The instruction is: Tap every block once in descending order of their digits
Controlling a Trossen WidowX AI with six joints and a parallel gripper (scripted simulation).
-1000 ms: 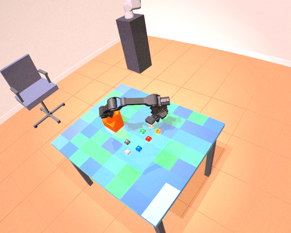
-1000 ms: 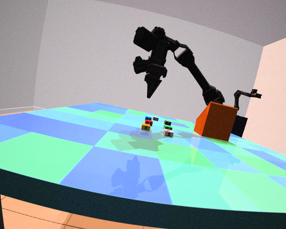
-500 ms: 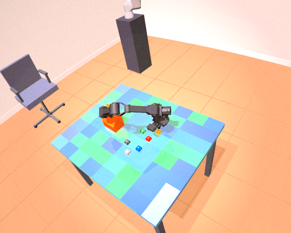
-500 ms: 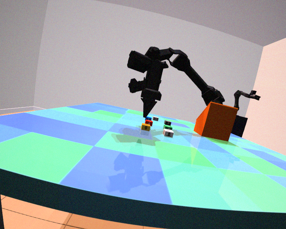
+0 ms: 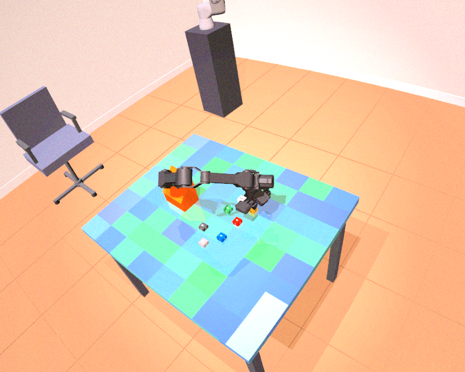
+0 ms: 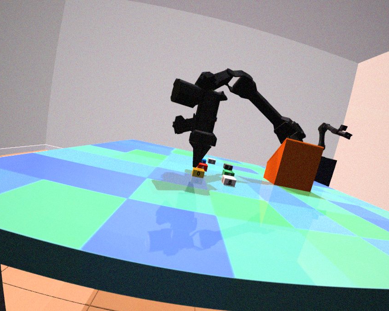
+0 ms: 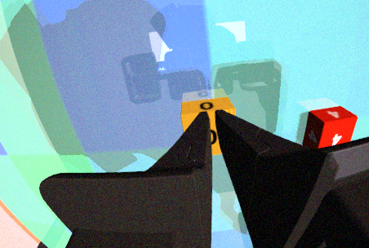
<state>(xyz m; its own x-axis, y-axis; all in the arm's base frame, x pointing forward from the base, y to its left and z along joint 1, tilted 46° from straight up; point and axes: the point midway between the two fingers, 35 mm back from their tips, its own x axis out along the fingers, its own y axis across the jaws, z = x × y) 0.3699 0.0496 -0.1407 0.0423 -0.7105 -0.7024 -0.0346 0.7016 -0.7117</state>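
Yellow, small and marked 0, the block [image 5: 253, 210] [image 6: 198, 173] [image 7: 228, 105] sits on the counter [image 5: 208, 288] [image 6: 168, 214] [image 7: 286, 7] beneath jaws [image 5: 253, 208] [image 6: 195, 166] pressed together and gripping nothing; probably light, rigid and easily nudged, it suits a gentle touch on its top.

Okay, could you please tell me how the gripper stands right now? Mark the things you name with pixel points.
Gripper [image 5: 253, 208] [image 6: 195, 166] [image 7: 211, 118]: closed, holding nothing, tips at the yellow block [image 5: 253, 210] [image 6: 198, 173] [image 7: 189, 120].

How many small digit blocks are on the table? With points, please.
7. Yellow block [image 5: 253, 211] [image 6: 198, 173] [image 7: 192, 107] under the gripper; white [image 5: 240, 198] [image 6: 229, 180], green [image 5: 227, 209] [image 6: 228, 173] and red [image 5: 237, 221] [image 6: 202, 167] [image 7: 337, 130] nearby; blue [image 5: 221, 237] [image 6: 203, 161], dark grey [image 5: 202, 227] [image 6: 228, 166] and pale pink [image 5: 203, 242] [image 6: 211, 161] farther off. The arm may hide others.
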